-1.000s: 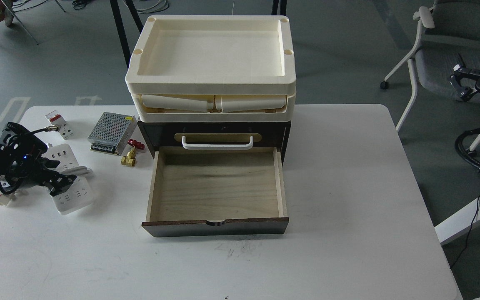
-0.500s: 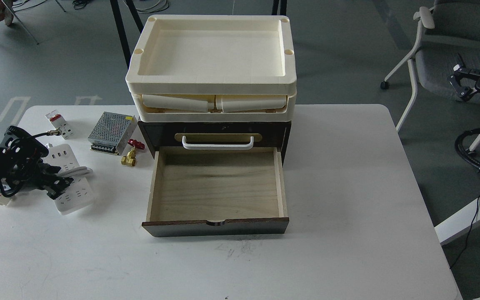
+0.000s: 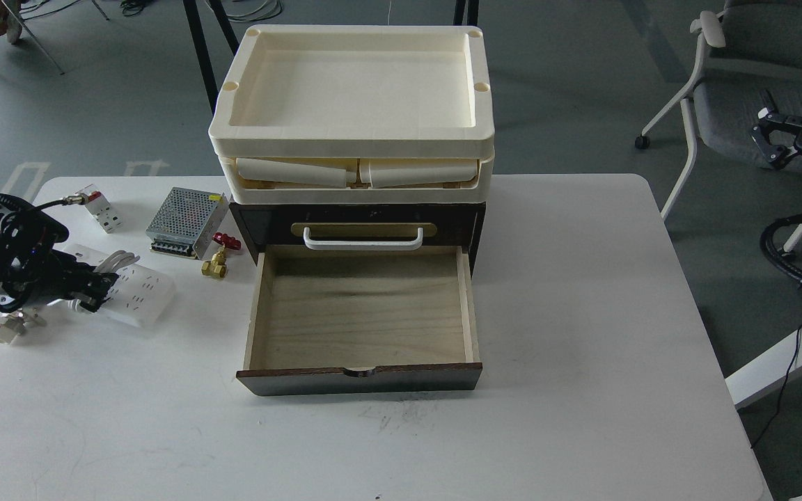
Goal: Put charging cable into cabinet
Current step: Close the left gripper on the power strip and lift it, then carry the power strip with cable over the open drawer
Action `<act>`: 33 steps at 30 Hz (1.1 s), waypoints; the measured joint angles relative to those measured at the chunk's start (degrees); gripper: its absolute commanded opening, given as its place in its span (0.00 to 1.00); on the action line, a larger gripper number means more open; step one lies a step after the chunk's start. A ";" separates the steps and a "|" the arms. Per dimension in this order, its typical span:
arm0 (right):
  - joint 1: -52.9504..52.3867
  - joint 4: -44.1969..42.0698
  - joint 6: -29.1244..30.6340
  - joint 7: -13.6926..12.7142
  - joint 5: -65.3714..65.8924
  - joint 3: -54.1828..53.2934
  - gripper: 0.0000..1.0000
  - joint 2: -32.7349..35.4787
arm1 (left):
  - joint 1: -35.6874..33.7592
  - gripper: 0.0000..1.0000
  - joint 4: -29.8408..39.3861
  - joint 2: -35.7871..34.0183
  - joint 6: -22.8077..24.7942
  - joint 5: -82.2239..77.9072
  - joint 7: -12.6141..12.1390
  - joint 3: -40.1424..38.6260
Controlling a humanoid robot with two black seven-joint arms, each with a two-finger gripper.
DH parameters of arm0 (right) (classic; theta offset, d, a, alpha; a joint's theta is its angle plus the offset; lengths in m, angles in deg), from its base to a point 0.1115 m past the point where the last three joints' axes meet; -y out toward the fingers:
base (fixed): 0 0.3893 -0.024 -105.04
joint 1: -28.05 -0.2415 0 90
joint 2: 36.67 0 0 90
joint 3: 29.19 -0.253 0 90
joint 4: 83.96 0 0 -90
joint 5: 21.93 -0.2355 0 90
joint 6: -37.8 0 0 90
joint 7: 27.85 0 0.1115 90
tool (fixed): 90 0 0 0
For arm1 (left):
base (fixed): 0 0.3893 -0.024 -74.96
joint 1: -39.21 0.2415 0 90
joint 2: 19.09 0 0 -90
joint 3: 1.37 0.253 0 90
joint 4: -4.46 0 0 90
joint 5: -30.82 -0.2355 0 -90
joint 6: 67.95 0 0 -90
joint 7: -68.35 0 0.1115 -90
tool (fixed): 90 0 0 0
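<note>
The charging cable (image 3: 138, 296), a white power strip with its cord looped on top, is at the table's left and sits tilted, its long side pointing right toward the cabinet. My left gripper (image 3: 93, 287) is shut at its middle. The cabinet (image 3: 262, 226) is dark brown and stands mid-table. Its pale wood drawer (image 3: 359, 379) is pulled out toward me and is empty, with the white bar handle (image 3: 363, 241) above it. My right gripper (image 3: 771, 141) hangs off the table at the far right, dark and small, with its fingers spread wide open.
Two cream trays (image 3: 352, 139) are stacked on the cabinet. A silver perforated power-supply box (image 3: 187, 221), a brass valve with a red knob (image 3: 218, 259) and a white-and-red breaker (image 3: 98, 207) lie behind the strip. A small white part (image 3: 8, 327) lies at the left edge. A chair (image 3: 735, 90) stands at the right.
My left gripper closed on the power strip and turned it. The strip now lies crosswise and has shifted right and a little up. The right arm has not moved.
</note>
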 measured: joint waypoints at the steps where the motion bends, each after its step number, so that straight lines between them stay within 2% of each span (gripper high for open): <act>1: 0.03 0.00 0.00 0.00 -0.01 -0.08 1.00 0.00 | -0.38 0.00 1.63 -1.62 1.28 1.12 0.00 -0.09; 7: 0.28 0.00 0.00 0.00 -0.01 -0.14 1.00 0.00 | -4.96 0.00 15.73 -13.09 13.37 13.77 0.00 -0.65; 9: 0.43 0.00 0.00 0.01 -0.01 -0.15 1.00 0.00 | -5.48 0.00 20.35 -16.62 15.98 19.05 -0.03 -0.77; 16: 0.76 -0.05 0.00 0.05 -0.01 -0.24 1.00 0.00 | -5.55 0.00 34.82 -22.42 16.99 34.59 -0.01 -2.12; 25: 1.63 0.00 0.00 0.01 -0.01 -0.32 1.00 0.66 | -4.96 0.00 43.41 -22.56 17.00 51.23 -0.01 -2.14; 33: 1.95 -0.01 0.00 0.00 -0.01 -0.46 1.00 0.86 | -3.29 0.00 46.52 -19.49 17.00 60.03 -0.01 -1.95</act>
